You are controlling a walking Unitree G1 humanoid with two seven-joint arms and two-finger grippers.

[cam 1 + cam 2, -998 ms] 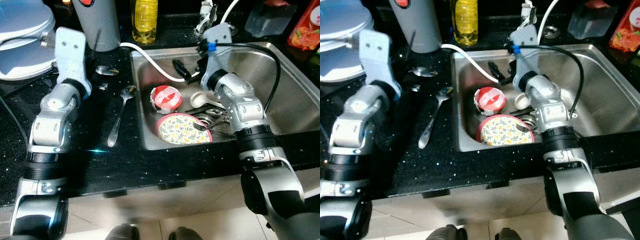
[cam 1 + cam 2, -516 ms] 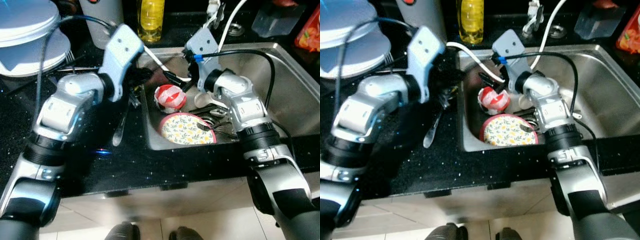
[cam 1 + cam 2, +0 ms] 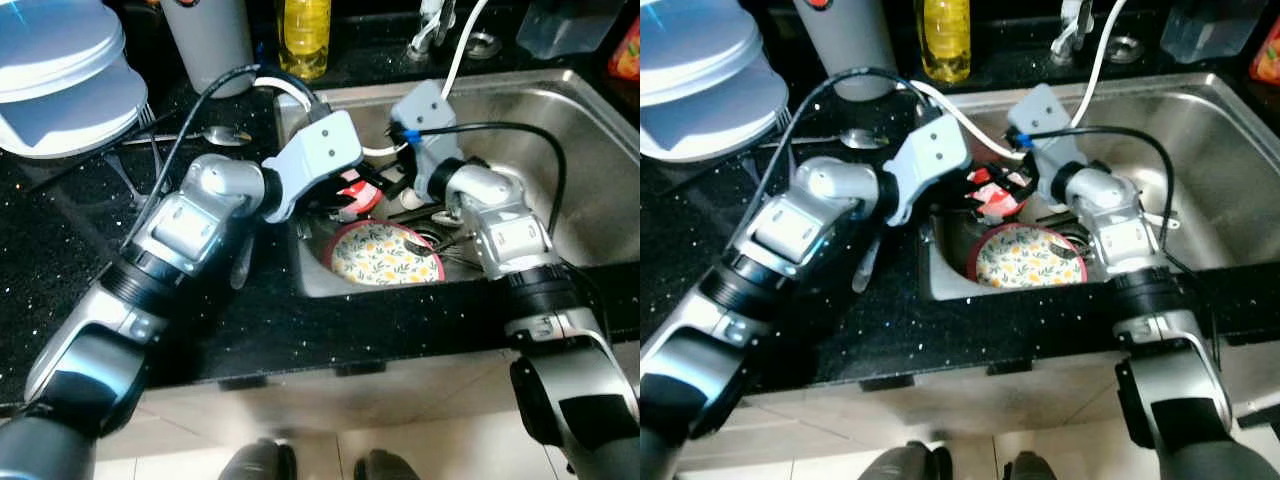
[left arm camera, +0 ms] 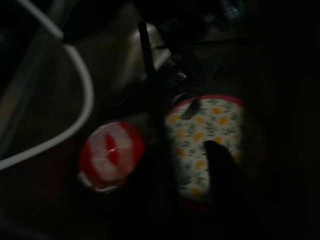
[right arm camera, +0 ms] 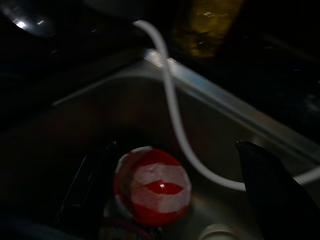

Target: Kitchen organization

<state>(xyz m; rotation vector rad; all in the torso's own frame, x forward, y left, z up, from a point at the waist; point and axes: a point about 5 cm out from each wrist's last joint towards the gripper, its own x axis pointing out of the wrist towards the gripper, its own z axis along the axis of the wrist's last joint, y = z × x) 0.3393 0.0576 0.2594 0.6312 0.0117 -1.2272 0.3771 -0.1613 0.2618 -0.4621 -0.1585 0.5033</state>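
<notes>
Counter [image 3: 60, 250]: glossy black stone with fine speckles. Sink [image 3: 590, 170]: brushed stainless steel, satin sheen. Spoon [image 3: 215, 135]: polished metal. Plate [image 3: 385, 255]: smooth, glazed, floral print, red rim. Bottle [image 3: 305, 35]: clear yellow plastic. Arm shells: matt silver.

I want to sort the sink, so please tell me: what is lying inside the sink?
In the sink: a floral plate, a red-and-white cup, cutlery and a white hose. Both arms cover what lies beneath them.
</notes>
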